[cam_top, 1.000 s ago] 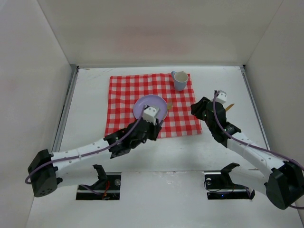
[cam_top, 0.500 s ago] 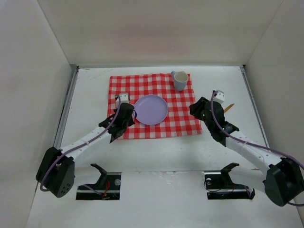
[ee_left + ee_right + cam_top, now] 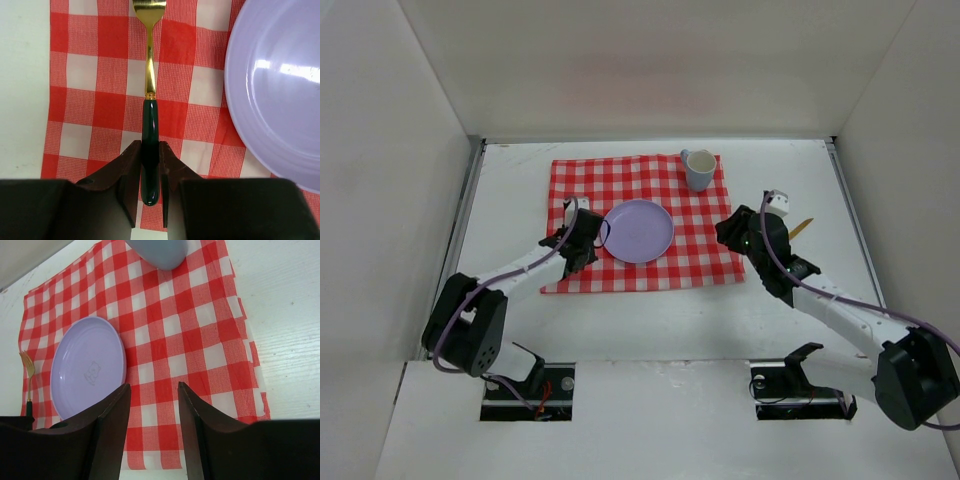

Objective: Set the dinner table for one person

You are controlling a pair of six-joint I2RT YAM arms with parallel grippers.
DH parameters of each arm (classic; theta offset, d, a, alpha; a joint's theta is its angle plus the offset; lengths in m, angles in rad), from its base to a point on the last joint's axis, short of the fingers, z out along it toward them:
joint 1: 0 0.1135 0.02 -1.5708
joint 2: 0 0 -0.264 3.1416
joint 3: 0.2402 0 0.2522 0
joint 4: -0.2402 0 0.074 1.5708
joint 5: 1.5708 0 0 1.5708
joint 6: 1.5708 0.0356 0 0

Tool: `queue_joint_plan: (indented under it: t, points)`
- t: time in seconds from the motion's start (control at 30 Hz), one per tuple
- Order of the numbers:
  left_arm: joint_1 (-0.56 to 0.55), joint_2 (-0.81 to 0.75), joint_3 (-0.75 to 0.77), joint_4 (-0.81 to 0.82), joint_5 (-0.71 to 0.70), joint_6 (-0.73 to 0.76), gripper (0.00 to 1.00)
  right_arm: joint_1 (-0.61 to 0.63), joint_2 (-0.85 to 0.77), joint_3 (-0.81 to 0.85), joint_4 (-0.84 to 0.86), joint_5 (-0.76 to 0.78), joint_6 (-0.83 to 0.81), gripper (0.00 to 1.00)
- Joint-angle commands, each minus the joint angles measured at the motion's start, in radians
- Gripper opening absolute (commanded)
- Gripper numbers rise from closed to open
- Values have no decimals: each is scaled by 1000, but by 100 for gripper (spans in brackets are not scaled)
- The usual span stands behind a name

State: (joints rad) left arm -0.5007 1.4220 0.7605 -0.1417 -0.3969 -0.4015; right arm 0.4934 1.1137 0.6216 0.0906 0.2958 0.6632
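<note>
Above the flat matte-white bench [image 3: 650, 320], left fingers [image 3: 129, 170] pinch a gold, green-handled fork [image 3: 149, 75] over red-checked cloth [image 3: 100, 107]; right fingers [image 3: 112, 430] hang parted, empty.

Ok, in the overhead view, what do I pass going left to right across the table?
left gripper gripping the fork → purple plate → grey-blue mug → right gripper, open → gold-coloured utensil poking out beside that arm.

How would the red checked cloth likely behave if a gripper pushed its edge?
Probably floppy: the cloth lies thin and flat, so it would likely bunch, not slide. The plate and mug resting on it might pin it partly.
</note>
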Motion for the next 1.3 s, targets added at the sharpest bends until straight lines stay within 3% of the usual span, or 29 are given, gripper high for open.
queue_joint_plan:
  t: [0.0, 0.37, 0.7, 0.77, 0.93, 1.1, 1.17, 1.27]
  points:
    - [6, 12, 69, -19, -32, 62, 8, 10, 3, 6, 63, -9, 6, 49]
    - [20, 186, 154, -33, -95, 122, 8, 13, 34, 13, 63, -11, 6, 49]
    - [17, 218, 134, -21, -146, 127, 9, 14, 52, 18, 63, -11, 6, 49]
    - [15, 222, 126, -13, -148, 127, 13, 14, 54, 18, 63, -11, 6, 49]
    - [4, 204, 112, -2, -157, 122, 36, 14, 52, 15, 63, -7, 4, 56]
    - [-21, 108, 111, -30, -180, 110, 46, 14, 54, 10, 69, 0, 6, 58]
    - [-66, 40, 120, -45, -226, 107, 48, 14, 35, 4, 69, 12, 6, 54]
    - [-126, -59, 123, -29, -250, 102, 49, -5, -4, -11, 69, 42, 9, 31]
